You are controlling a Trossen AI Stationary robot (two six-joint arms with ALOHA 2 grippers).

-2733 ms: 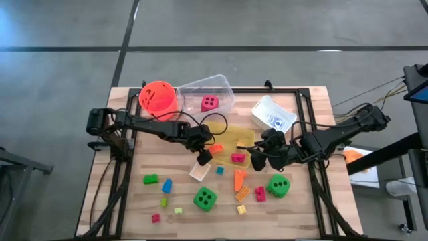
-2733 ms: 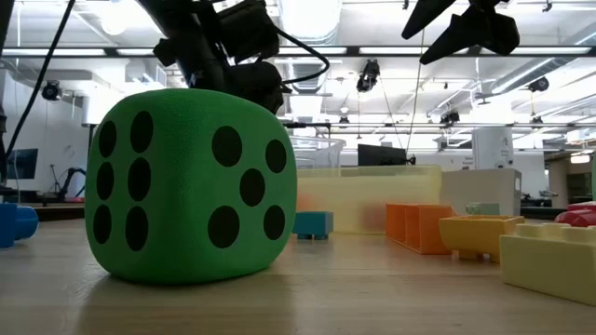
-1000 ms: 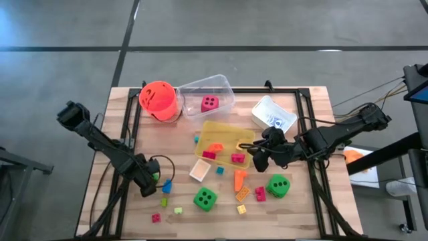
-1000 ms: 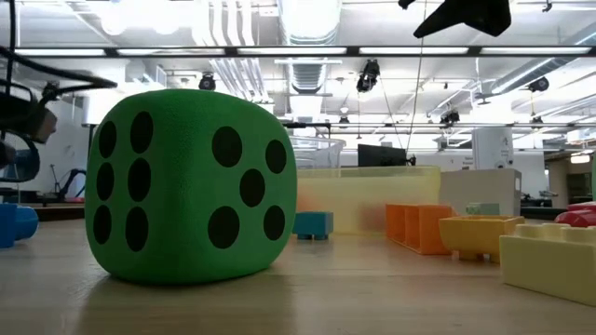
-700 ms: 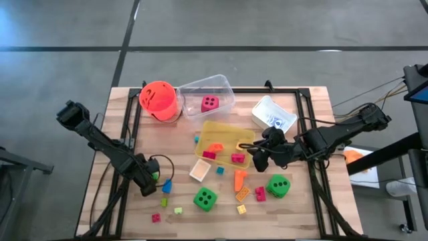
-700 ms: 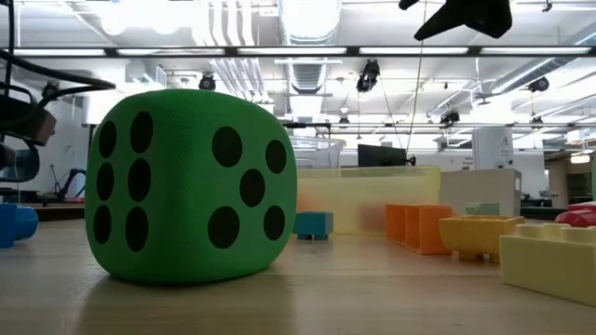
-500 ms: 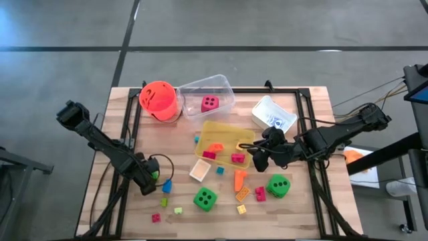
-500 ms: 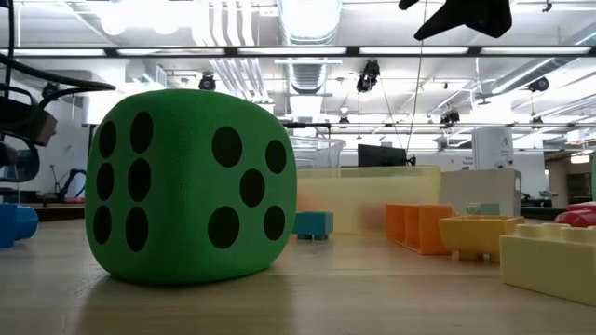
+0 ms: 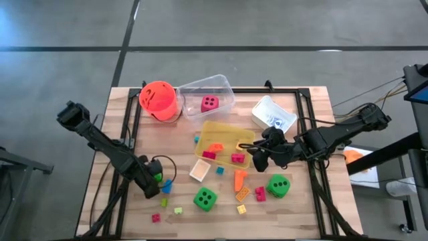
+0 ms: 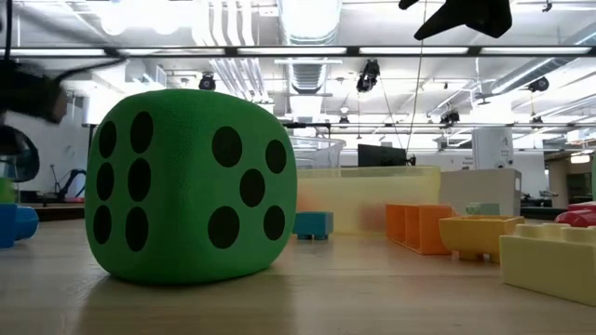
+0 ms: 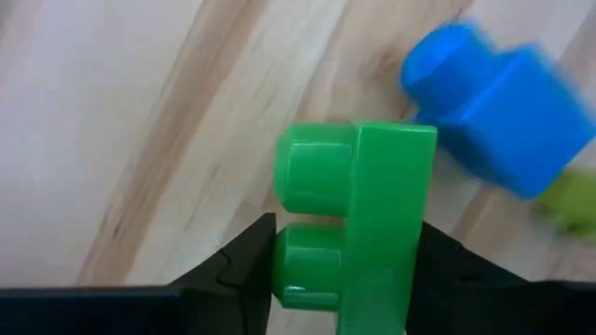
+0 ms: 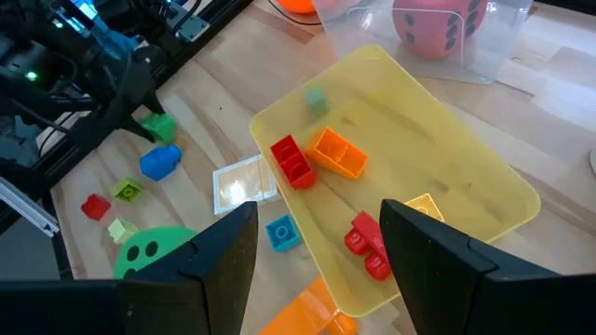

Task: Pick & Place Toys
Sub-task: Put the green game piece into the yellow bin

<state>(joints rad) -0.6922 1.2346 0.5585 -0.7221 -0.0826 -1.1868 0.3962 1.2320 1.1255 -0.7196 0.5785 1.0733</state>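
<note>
My left gripper (image 9: 154, 182) stands near the table's left edge, pointing down, shut on a small green block (image 11: 358, 219). A blue block (image 9: 166, 186) lies on the wood just beside it. My right gripper (image 12: 317, 265) hangs open with nothing between its fingers above the right end of the yellow tray (image 9: 226, 129), which holds red, orange and pink blocks. Two green dotted dice (image 9: 205, 199) (image 9: 279, 186) rest on the table near its front edge. A pink die (image 9: 209, 103) sits in the clear tray (image 9: 224, 86). My left gripper pinches the green block between its two fingers (image 11: 244, 253), one on the studded side (image 11: 279, 265) and one on the flat opposite side. The fingers come from above, pointing down. In the low view the green block (image 10: 5, 191) shows a little above the table.
An orange bucket (image 9: 158, 99) and a white tray (image 9: 273, 114) stand at the back. A small clear tray (image 9: 198, 172) and several loose blocks lie across the front half. The big green die (image 10: 191, 186) fills the low view's left half.
My left gripper has shifted far toward the table's left and near edges with the green block at its fingers. In the low view the arm's dark shape has sunk toward the left edge and the green block now shows above the blue one.
</note>
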